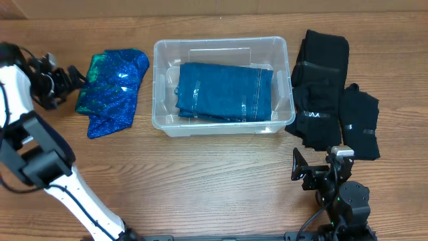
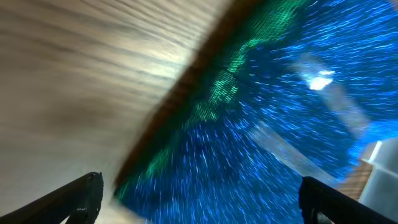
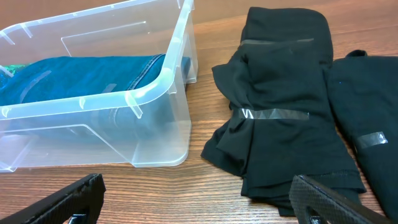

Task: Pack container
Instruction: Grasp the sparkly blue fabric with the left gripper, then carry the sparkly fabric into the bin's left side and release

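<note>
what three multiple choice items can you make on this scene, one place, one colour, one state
1. Relative to the container, the shiny blue-green cloth lies: A inside it; B left of it; C right of it.
2. The folded cloth in the container is: A red; B white; C dark blue.
3. The left gripper is: A open; B shut on cloth; C shut on the container.
1 B, overhead shows it outside, leftward; 2 C, visible through the clear wall; 3 A, fingers wide apart.
</note>
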Controlling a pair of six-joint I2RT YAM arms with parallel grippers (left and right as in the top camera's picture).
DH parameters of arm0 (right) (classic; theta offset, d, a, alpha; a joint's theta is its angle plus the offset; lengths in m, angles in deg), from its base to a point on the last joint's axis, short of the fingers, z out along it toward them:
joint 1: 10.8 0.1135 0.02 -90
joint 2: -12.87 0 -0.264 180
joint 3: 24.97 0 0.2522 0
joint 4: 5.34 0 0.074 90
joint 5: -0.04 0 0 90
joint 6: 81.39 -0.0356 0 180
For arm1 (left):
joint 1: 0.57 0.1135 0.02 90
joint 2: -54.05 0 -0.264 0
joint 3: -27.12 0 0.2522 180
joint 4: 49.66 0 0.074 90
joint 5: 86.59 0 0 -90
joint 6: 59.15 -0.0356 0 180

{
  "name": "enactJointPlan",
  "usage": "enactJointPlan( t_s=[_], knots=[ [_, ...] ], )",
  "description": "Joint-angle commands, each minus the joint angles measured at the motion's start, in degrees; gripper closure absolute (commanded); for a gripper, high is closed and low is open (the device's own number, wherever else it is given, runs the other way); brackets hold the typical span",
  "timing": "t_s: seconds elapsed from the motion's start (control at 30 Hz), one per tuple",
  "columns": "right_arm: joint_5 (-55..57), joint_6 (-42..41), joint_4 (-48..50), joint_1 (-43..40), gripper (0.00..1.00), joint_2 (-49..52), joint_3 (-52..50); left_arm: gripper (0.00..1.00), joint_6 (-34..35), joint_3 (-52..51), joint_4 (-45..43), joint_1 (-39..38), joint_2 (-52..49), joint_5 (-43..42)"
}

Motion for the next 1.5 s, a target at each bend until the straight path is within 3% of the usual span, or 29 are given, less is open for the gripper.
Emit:
enactJointPlan(
  t_s=[0.0,0.1,0.17,0.27,0.3,0.43,0.67,0.83,0.97,1.1,1.3,1.47],
  knots=[
    [-0.33,-0.17,-0.09,-0.26,0.0,-0.63,-0.37,0.0,-9.11,0.55,-2.19,-1.6,-3.82,-10.62],
    [-0.33,-0.2,-0.09,-0.26,0.0,-0.63,-0.37,0.04,-10.08,0.55,-3.72,-3.43,-5.75,-10.93],
    [-0.33,-0.2,-0.09,-0.26,0.0,-0.63,-0.37,0.21,-10.01,0.55,-3.98,-4.48,-6.32,-9.38],
    [-0.33,-0.2,-0.09,-0.26,0.0,-0.63,-0.37,0.82,-9.75,0.48,-3.26,-5.51,-6.49,-6.38],
    [-0.33,-0.17,-0.09,-0.26,0.0,-0.63,-0.37,0.94,-9.44,0.48,-2.89,-5.64,-6.49,-5.35],
    [-0.33,-0.17,-0.09,-0.26,0.0,-0.63,-0.37,0.96,-7.39,0.94,1.01,-5.22,-6.19,-8.5],
    [-0.33,-0.2,-0.09,-0.26,0.0,-0.63,-0.37,0.96,-6.25,10.32,16.65,-3.85,4.92,-31.08],
    [-0.33,-0.17,-0.09,-0.26,0.0,-0.63,-0.37,0.96,4.57,11.43,16.59,-9.38,20.83,-32.72],
    [-0.33,-0.17,-0.09,-0.26,0.0,-0.63,-0.37,0.96,19.08,11.43,10.8,-17.88,29.44,-25.88],
    [-0.33,-0.17,-0.09,-0.26,0.0,-0.63,-0.37,0.96,33.51,11.43,5.88,-28.7,33.22,-9.11],
    [-0.33,-0.2,-0.09,-0.26,0.0,-0.63,-0.37,0.96,45.53,10.49,3.23,-43.12,29.83,10.78],
    [-0.33,-0.2,-0.09,-0.26,0.0,-0.63,-0.37,0.96,52.33,10.29,4.35,-47.3,23.28,17.66]
  ],
)
